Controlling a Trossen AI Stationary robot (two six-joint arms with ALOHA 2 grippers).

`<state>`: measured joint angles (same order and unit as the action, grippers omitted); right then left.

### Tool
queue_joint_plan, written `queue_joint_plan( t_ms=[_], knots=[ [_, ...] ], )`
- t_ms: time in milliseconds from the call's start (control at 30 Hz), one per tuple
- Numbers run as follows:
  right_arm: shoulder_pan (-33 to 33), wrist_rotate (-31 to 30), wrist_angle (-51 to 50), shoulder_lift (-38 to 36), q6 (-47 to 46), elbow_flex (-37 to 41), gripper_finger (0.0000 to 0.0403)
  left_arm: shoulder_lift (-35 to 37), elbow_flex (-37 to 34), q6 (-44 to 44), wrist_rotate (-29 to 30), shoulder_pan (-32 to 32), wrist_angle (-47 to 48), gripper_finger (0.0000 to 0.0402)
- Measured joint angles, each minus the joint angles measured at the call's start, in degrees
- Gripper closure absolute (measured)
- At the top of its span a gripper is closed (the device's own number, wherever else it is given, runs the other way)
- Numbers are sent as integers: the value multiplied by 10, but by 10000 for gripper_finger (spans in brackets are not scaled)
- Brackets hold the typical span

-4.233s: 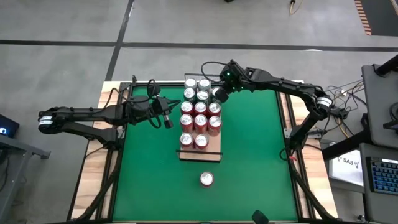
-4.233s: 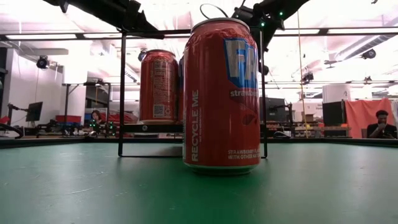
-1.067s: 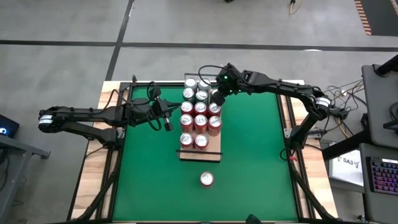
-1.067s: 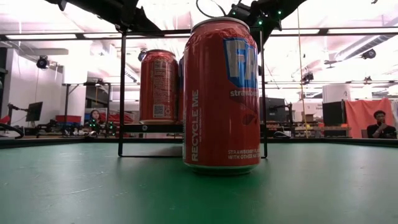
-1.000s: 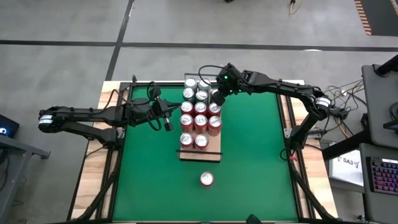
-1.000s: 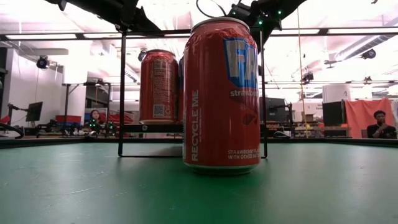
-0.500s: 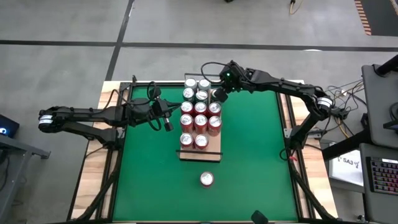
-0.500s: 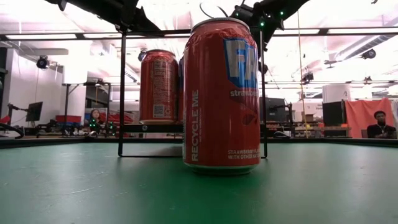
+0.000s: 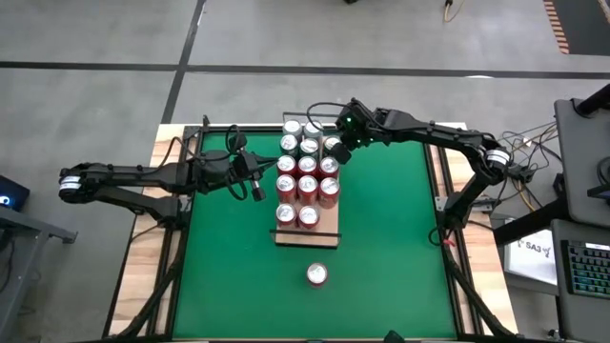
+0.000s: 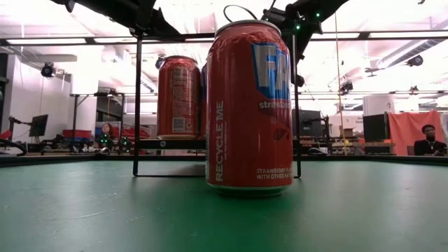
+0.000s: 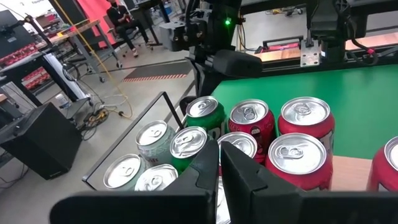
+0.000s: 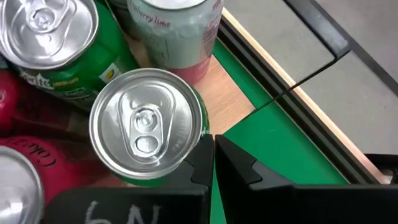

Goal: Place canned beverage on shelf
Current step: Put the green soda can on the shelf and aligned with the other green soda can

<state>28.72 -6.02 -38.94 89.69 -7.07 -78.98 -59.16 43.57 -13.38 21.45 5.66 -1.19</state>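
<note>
From above, the shelf (image 9: pixel 307 181) lay in the middle of the green mat (image 9: pixel 381 248) with its long axis running from the table's far edge toward the near edge, packed with upright cans, while one red can (image 9: pixel 316 274) stood alone on the mat just past its near end; the right gripper (image 9: pixel 339 151), fingers pressed together and holding nothing, sat at the shelf's far right corner, and the left gripper (image 9: pixel 255 187), likewise closed and empty, waited just beside the shelf's left side. At table height the lone red can (image 10: pixel 249 105) stood upright in front of the shelf's black rail (image 10: pixel 137 105). The left wrist camera looked across the can tops, and the right wrist camera showed its closed fingers (image 12: pixel 211 155) next to a green can (image 12: pixel 147 127) near the shelf's corner.

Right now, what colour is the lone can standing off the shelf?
Red, with blue lettering; the lone can shows best in the low view.
</note>
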Motion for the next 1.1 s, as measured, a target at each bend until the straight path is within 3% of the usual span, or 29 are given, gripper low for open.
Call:
queue_joint_plan(
  t_ms=[867,1100],
  knots=[
    [-24,5,-29,-6,-24,0,394,0,0,4,0,-3,8,401],
    [-20,-4,-19,-20,-1,-34,394,0,0,4,0,-3,13,401]
  ],
)
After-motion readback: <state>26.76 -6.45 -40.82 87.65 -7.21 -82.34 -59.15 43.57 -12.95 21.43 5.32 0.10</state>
